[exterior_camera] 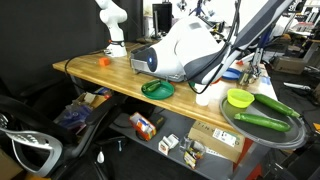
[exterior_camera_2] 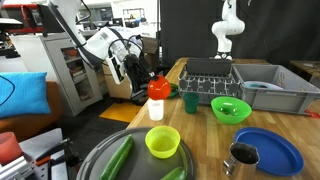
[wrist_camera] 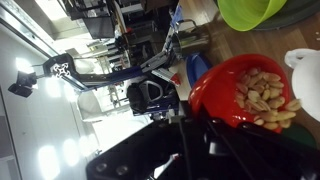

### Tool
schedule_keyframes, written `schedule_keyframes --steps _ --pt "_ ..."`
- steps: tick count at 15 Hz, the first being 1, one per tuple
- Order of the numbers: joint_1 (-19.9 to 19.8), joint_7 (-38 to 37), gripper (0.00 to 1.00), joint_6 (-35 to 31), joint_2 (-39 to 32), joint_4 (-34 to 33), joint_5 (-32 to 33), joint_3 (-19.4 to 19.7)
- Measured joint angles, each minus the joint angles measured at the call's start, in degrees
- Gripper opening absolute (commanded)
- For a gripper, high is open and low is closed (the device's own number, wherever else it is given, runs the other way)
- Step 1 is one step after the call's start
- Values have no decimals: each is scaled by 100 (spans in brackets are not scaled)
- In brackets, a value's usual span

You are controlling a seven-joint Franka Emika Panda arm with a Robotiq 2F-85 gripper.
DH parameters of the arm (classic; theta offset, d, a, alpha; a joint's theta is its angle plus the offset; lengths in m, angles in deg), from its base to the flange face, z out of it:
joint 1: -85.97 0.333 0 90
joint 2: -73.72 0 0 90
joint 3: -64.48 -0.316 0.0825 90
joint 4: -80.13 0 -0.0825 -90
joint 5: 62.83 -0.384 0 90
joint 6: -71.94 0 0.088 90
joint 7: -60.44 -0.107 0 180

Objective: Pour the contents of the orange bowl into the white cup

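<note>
The orange bowl (wrist_camera: 222, 82) is red-orange and holds pale peanuts (wrist_camera: 266, 95). My gripper (wrist_camera: 186, 122) is shut on its rim and holds it tilted in the air. In an exterior view the orange bowl (exterior_camera_2: 158, 88) hangs right above the white cup (exterior_camera_2: 156, 109), with my gripper (exterior_camera_2: 147, 78) on its far side. The white cup's rim (wrist_camera: 305, 66) shows at the right edge of the wrist view, next to the bowl's lip. In an exterior view the arm hides the bowl, and the white cup (exterior_camera: 203, 99) stands at the table's front edge.
A yellow-green bowl (exterior_camera_2: 163, 141), a dark green cup (exterior_camera_2: 190, 101), a green bowl (exterior_camera_2: 230, 110), a blue plate (exterior_camera_2: 270, 150) and a metal cup (exterior_camera_2: 243, 156) stand around. Cucumbers (exterior_camera_2: 118, 160) lie on a round tray. A dish rack (exterior_camera_2: 205, 72) and a grey bin (exterior_camera_2: 272, 92) stand behind.
</note>
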Motion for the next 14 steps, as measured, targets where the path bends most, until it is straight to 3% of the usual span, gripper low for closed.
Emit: schedule_keyframes --steps 14 --pt "31 -81 2 120 -161 -39 134 -60"
